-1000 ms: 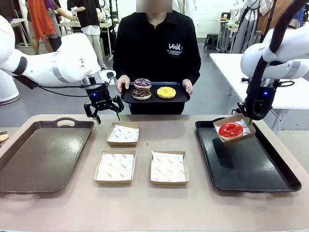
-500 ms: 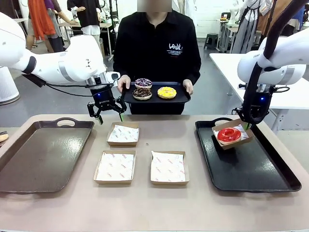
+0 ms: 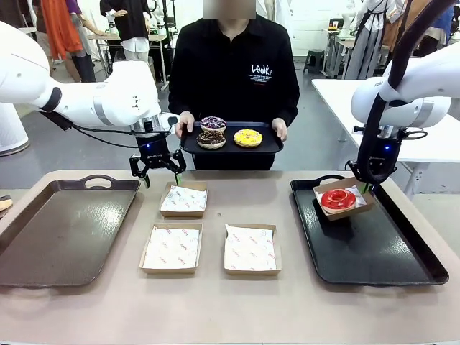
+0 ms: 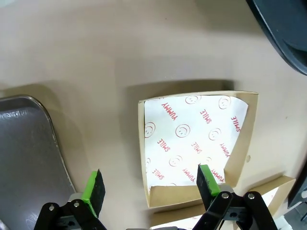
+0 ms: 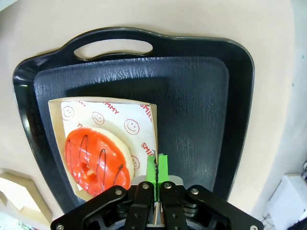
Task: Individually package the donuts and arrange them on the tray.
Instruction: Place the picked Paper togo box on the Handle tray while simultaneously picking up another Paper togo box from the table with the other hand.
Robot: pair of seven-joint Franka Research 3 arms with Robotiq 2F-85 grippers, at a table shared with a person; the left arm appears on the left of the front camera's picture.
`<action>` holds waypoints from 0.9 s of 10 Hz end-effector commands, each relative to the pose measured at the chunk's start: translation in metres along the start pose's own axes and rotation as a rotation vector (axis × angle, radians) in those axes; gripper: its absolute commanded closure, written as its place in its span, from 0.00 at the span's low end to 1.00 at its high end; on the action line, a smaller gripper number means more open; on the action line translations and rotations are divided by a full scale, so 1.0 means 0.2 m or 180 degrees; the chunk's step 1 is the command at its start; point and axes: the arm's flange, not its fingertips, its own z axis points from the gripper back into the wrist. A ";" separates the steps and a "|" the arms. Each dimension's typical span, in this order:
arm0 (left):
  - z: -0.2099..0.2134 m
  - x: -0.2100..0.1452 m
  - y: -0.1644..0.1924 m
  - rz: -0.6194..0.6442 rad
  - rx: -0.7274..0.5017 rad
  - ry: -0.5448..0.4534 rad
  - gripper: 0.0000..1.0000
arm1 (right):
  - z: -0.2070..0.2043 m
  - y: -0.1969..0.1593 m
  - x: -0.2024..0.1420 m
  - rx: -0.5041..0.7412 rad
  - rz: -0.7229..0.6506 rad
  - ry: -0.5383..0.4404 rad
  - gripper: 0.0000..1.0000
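Note:
My right gripper (image 3: 367, 184) (image 5: 156, 168) is shut on the edge of a cardboard box (image 3: 348, 200) (image 5: 106, 115) holding the glossy red donut (image 3: 338, 199) (image 5: 97, 161). The box sits at the far left corner of the black tray (image 3: 374, 248) (image 5: 192, 96), slightly tilted; I cannot tell whether it rests on it. My left gripper (image 3: 157, 169) (image 4: 151, 187) hangs open above the far empty box (image 3: 183, 199) (image 4: 192, 143). The person holds a small black tray (image 3: 269, 146) with the purple donut (image 3: 213, 123), the chocolate donut (image 3: 210, 138) and the yellow donut (image 3: 248, 137).
Two more empty paper-lined boxes (image 3: 171, 248) (image 3: 250, 249) lie at the table's middle. A brown tray (image 3: 61, 226) (image 4: 29, 153) lies at the left. The near part of the right-hand tray is bare.
My right gripper has lowered the box with the red donut down and to the left, toward the black tray's far corner. My left gripper shifted slightly over the far box, still open.

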 end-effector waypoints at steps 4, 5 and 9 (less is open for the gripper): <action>-0.07 0.01 -0.04 -0.0148 0.0445 -0.0237 0.00 | -0.03 -0.03 0.06 0.0134 -0.0035 0.0051 0.99; -0.08 0.01 -0.04 -0.0165 0.0451 -0.0223 0.00 | -0.04 -0.04 0.06 0.0143 -0.0059 0.0045 0.99; -0.10 0.00 -0.03 -0.0226 0.0504 -0.0235 0.00 | -0.04 -0.05 0.11 0.0183 -0.0171 0.0019 0.99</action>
